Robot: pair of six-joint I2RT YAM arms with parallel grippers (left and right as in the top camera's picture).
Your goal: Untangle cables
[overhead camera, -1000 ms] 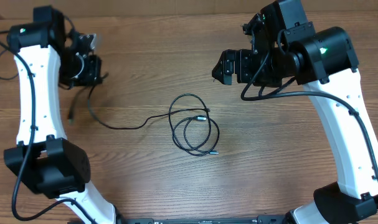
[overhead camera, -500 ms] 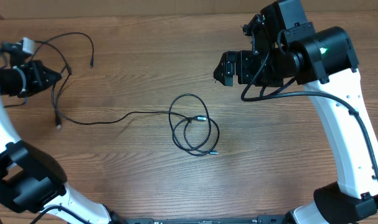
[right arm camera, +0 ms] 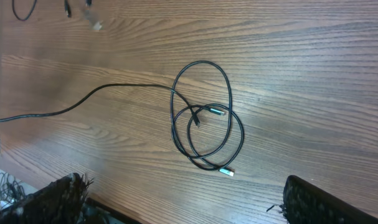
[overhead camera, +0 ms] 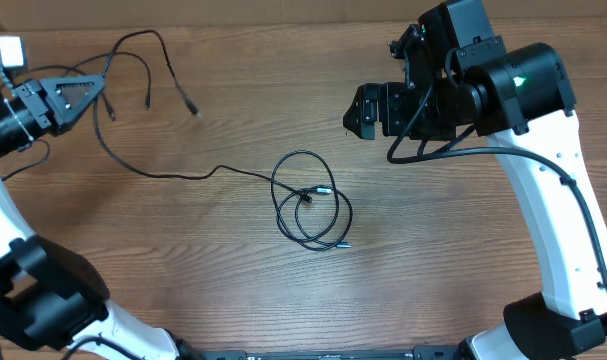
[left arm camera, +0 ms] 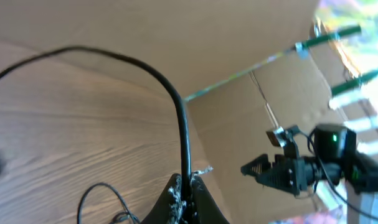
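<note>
Thin black cables lie on the wooden table. A coiled tangle [overhead camera: 308,205] with silver-tipped plugs sits mid-table and also shows in the right wrist view [right arm camera: 204,118]. One strand [overhead camera: 163,172] runs from it left and up to my left gripper [overhead camera: 95,88], which is shut on a cable [left arm camera: 184,130] at the far left, raised. Loose plug ends [overhead camera: 190,107] hang near it. My right gripper [overhead camera: 358,110] is open and empty, up and to the right of the coil, its fingers wide apart in its wrist view [right arm camera: 182,202].
Cardboard walls [left arm camera: 251,112] stand behind the table's back edge. My right arm [overhead camera: 543,150] occupies the right side; my left arm's base [overhead camera: 43,290] stands at the front left.
My left gripper has swung up and to the far left with the cable, pulling the strand and its loose ends out to the upper left. The coil and right arm stayed put.
</note>
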